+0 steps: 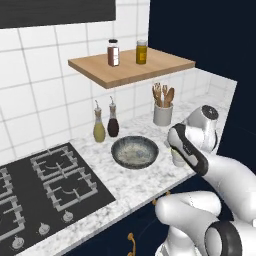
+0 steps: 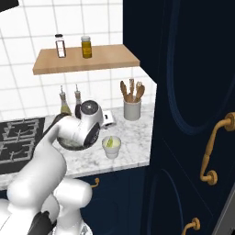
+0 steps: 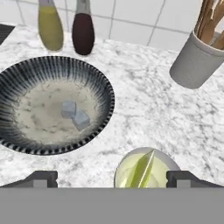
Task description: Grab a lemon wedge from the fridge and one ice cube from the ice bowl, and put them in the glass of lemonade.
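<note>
The glass of lemonade [image 3: 146, 168] stands on the marble surface [image 3: 148, 109] and serves as the reference landmark. The lemon wedge [image 3: 142, 169] rests inside the glass, partly sunk in the pale yellow-green liquid, with one pointed edge raised above the liquid line. In the right base view the glass [image 2: 111, 146] sits near the front edge of the surface, with the wedge [image 2: 109, 142] visible in it.

The pincer [image 3: 111, 178] hangs directly above the glass. Its two dark fingertips [image 3: 41, 178] stand wide apart, one on each side of the glass rim, and nothing is held between them.

The ice bowl [image 3: 105, 94] lies just beside the glass, on the hob side and apart from it. Two grey ice cubes [image 3: 75, 114] lie touching each other near the middle of the bowl's pale inside. In the left base view the bowl [image 1: 134, 151] lies next to the robot's wrist.

Beyond the bowl from the glass, against the tiled wall, stand two bottles: one with yellow oil [image 3: 50, 27] and one dark red [image 3: 83, 31]. Behind the glass stands a white holder of wooden utensils [image 3: 197, 59]. A wooden shelf [image 1: 131, 66] above the surface carries two jars [image 1: 113, 53]. A black gas hob [image 1: 45, 192] lies beyond the bowl from the glass.
</note>
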You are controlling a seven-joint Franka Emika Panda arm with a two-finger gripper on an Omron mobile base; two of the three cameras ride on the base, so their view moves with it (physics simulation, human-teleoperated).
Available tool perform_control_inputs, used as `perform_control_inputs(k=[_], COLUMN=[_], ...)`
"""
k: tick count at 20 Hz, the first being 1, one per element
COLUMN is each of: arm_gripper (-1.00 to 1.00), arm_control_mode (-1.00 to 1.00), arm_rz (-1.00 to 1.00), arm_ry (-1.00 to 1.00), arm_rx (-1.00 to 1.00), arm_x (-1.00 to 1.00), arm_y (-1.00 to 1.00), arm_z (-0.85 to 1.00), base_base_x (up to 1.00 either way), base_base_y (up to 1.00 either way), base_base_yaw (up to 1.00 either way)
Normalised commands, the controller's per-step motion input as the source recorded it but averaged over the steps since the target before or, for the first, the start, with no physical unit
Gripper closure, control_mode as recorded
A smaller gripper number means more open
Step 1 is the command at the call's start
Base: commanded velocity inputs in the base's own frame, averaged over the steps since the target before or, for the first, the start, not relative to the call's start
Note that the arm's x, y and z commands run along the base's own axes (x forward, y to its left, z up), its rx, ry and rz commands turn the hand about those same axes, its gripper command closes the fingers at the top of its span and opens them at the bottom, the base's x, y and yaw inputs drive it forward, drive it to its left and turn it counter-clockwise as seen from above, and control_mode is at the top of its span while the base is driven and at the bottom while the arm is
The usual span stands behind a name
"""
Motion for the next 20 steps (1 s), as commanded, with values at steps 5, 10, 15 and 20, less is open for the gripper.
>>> perform_control_inputs(k=[5,10,15,20], arm_gripper=[-1.0,-1.0,-1.0,-1.0], arm_control_mode=[-1.0,-1.0,-1.0,-1.0], arm_rz=[0.09,0.08,0.01,0.0], arm_ry=[0.37,0.29,-0.07,0.0], arm_rx=[-0.38,-0.13,0.26,0.15], arm_x=[0.03,0.02,0.06,0.23], arm_y=[0.85,0.21,0.0,0.01], arm_z=[0.41,-0.21,-0.22,-0.13], base_base_x=[0.0,0.0,0.0,0.0], base_base_y=[0.0,0.0,0.0,0.0], base_base_yaw=[0.0,0.0,0.0,0.0])
